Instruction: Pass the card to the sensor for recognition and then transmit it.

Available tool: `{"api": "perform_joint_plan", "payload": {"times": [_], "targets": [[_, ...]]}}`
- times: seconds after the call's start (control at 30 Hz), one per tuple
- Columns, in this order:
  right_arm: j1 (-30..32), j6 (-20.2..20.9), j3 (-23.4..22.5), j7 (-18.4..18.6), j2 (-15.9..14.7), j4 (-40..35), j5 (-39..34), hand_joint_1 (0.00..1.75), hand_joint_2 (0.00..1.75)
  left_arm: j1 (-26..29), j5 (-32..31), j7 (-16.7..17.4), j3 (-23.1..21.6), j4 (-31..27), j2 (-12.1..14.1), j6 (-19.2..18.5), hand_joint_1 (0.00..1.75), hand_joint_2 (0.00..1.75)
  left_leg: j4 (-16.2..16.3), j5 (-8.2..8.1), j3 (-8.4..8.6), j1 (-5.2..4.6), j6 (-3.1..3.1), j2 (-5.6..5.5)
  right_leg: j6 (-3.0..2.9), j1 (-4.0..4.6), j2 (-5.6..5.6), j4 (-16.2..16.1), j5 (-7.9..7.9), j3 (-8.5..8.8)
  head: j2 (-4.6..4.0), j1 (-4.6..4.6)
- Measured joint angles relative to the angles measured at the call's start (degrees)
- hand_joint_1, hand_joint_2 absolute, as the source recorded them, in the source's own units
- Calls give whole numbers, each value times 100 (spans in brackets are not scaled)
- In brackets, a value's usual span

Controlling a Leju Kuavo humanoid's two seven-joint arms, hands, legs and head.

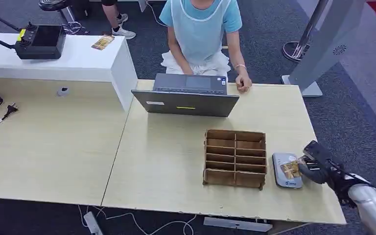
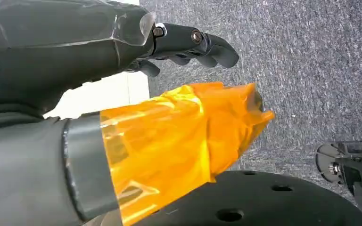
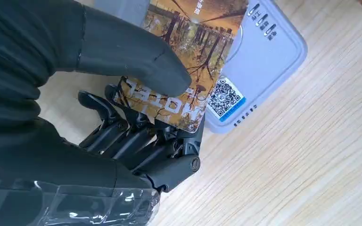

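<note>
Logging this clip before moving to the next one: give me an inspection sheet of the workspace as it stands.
Surface: pale wood-grain table, joined to a second one on the left.
Job's things: brown picture-printed card held over the flat grey card reader, which lies at the table's right edge.
Clutter: brown wooden compartment organiser; grey laptop; black controller on a white counter.
Hands: right hand pinches the card, thumb on top; left hand hangs over carpet, holding nothing, thumb wrapped in orange tape.
Cables: black plug and lead at the far left; white cables on the floor.
Surroundings: seated person in a light blue top behind the laptop; grey carpet.
</note>
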Motion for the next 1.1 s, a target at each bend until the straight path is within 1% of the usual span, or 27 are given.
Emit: {"api": "perform_joint_plan", "payload": {"times": [0.3,0.63,0.77,0.87,1.1], "targets": [[-45,-92,-101,50,151,13,312,175,175,0,11,13,0,0,-2,0,0,0,0,0,4,0,0,1,0,0,2,0,0,4,0,0],[-57,-107,-157,66,221,13,334,175,175,0,26,15,0,0,-2,0,0,0,0,0,7,0,0,1,0,0,2,0,1,7,0,0],[-64,-100,-297,9,227,9,301,175,175,1,48,15,2,0,0,-2,0,0,0,0,6,-1,0,0,0,-1,-1,0,1,7,0,0],[-112,-15,-444,-31,225,0,214,175,175,2,63,15,2,0,0,-4,0,0,0,0,5,-1,0,1,0,-1,-1,0,1,7,0,0],[-264,413,-866,-171,122,-107,-245,175,175,4,98,-2,2,0,0,-4,0,0,0,0,4,-2,0,0,0,-2,-2,0,1,6,0,-2]]}}
